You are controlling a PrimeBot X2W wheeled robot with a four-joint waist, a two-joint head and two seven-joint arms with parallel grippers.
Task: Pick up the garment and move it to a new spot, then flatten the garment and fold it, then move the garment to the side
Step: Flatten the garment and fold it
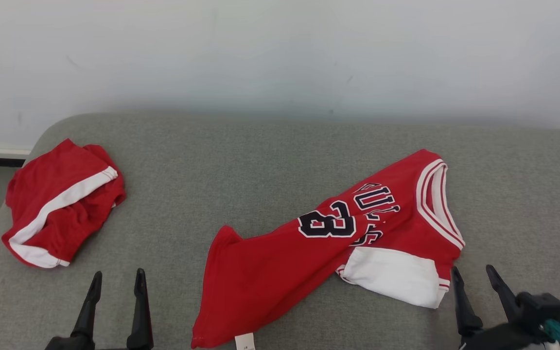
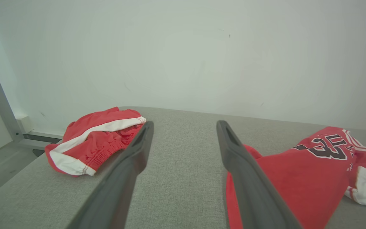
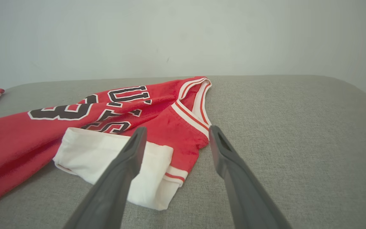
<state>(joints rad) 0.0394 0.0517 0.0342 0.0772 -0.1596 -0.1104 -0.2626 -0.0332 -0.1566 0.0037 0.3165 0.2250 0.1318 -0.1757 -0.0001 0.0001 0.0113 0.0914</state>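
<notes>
Red jersey (image 1: 309,257) crumpled, slantwise at centre-right of grey surface (image 1: 241,160), white sleeve (image 1: 392,272) at near side, left hand (image 1: 118,272) wide, empty, left of hem, right hand (image 1: 472,268) wide, empty, beside sleeve, red shorts (image 1: 61,204) bunched far left.

Head camera looks down from 6 o'clock across the table (image 1: 241,160); both wrist cameras sit low, near it, sharing the jersey (image 2: 310,178).
</notes>
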